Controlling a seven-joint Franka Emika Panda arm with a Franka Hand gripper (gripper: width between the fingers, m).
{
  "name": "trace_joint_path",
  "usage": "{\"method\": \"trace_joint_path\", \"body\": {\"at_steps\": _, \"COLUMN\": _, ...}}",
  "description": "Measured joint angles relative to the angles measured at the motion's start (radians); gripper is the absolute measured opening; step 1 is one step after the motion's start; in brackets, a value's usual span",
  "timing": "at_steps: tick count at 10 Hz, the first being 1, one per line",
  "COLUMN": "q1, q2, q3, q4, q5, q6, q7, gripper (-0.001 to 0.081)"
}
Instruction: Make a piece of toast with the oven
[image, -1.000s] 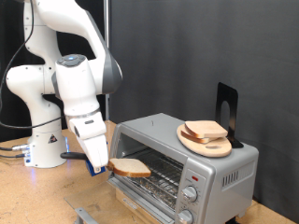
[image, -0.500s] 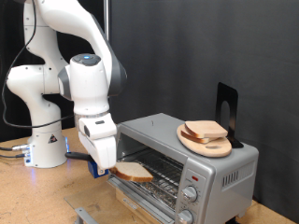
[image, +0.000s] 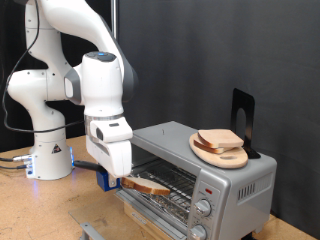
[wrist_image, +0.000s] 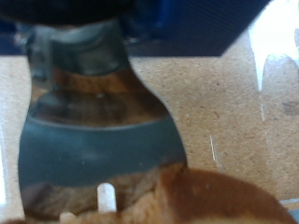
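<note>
The silver oven (image: 215, 170) stands at the exterior view's right with its door open and its wire rack showing. My gripper (image: 120, 182) is at the oven's mouth, shut on a spatula carrying a piece of toast (image: 148, 185) that reaches in over the rack. The wrist view is blurred: the toast (wrist_image: 210, 198) fills one edge, close to the camera, above the wooden table (wrist_image: 224, 103). Two more slices of bread (image: 220, 140) lie on a round wooden plate (image: 205, 152) on top of the oven.
The oven's knobs (image: 204, 208) are on its front right. A black stand (image: 242, 118) rises behind the plate. The arm's white base (image: 45, 155) sits at the exterior view's left on the wooden table (image: 40, 210).
The arm has swung to the exterior view's right and carried the toast further into the oven opening, over the rack.
</note>
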Motion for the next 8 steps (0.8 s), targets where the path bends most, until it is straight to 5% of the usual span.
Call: {"method": "trace_joint_path", "body": {"at_steps": 8, "q1": -0.001, "q2": 0.044, "q3": -0.002, "q4": 0.030, "q5": 0.088, "q6": -0.049, "q7": -0.024, "gripper": 0.0391}}
